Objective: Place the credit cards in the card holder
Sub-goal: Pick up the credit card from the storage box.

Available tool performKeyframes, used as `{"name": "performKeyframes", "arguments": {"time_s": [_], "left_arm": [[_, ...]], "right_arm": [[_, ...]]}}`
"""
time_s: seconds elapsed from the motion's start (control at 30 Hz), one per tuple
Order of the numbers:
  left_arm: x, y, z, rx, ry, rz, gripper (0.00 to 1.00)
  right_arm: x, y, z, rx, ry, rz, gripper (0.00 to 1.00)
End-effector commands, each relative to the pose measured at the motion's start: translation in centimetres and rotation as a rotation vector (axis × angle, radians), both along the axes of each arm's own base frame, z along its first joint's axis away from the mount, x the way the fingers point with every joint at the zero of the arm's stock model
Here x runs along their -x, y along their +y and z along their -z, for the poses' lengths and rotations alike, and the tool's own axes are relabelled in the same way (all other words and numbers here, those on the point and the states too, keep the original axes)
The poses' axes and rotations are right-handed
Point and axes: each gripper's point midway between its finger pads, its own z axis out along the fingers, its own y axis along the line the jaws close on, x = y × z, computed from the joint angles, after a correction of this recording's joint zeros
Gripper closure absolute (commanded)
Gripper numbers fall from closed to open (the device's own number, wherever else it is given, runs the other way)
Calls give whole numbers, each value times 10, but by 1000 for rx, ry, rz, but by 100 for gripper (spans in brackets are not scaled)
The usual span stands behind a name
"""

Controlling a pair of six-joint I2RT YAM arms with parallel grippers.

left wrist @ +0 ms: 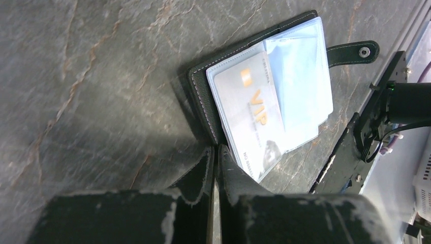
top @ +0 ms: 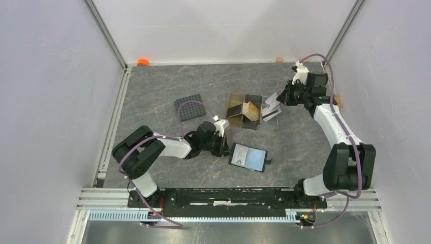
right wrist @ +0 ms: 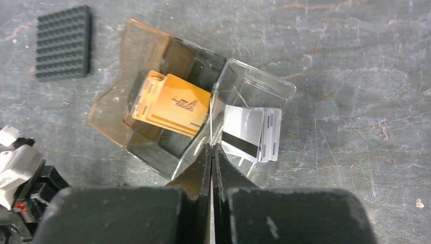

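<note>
Nearest the left wrist camera, the left gripper (left wrist: 215, 150) has its fingers pressed together with nothing visible between them, its tips just at the near edge of the small black folding card holder (left wrist: 199, 94). That holder lies open on the grey marbled bench (left wrist: 91, 76), pale sleeves up. A whitish card printed VIP (left wrist: 246, 109) shows in one clear pocket, and the strap tab (left wrist: 356, 51) points sideways. The right gripper (right wrist: 211, 148) is closed on a thin whitish card. It is above where a brown translucent box (right wrist: 109, 114) holding tan-orange credit cards (right wrist: 175, 104) meets a clear plastic tray (right wrist: 267, 84) holding whitish striped credit cards (right wrist: 251, 133). A black gridded mat (right wrist: 63, 43) lies apart.
</note>
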Motion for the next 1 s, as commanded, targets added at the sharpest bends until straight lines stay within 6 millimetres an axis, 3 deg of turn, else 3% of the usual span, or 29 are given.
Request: {"name": "performKeyframes", "arguments": {"time_s": [0.0, 0.1, 0.2, 0.33, 0.47, 0.53, 0.63, 0.87, 0.97], "left_arm": [[5, 27, 9, -91, -25, -45, 82], [1, 33, -6, -77, -83, -68, 58], [-1, 38, -33, -47, -139, -90, 34], [2, 46, -91, 35, -236, -103, 19], [15, 50, -158, 178, -352, -77, 10], [24, 50, -183, 232, -378, -44, 8], [37, 51, -200, 252, -366, 9, 7], [75, 49, -203, 239, -270, 183, 8], [90, 45, -201, 228, -264, 259, 19]], "right_arm": [[6, 11, -45, -57, -103, -33, 100], [24, 27, -52, -88, -107, -79, 100], [51, 58, -57, -97, -111, -168, 100], [89, 88, -61, -103, -113, -280, 100], [137, 123, -59, -188, -85, -448, 100], [161, 139, -56, -236, -66, -535, 100], [193, 157, -57, -272, -43, -654, 100], [244, 179, -70, -354, -34, -856, 100], [255, 185, -74, -375, -39, -904, 100]]}}
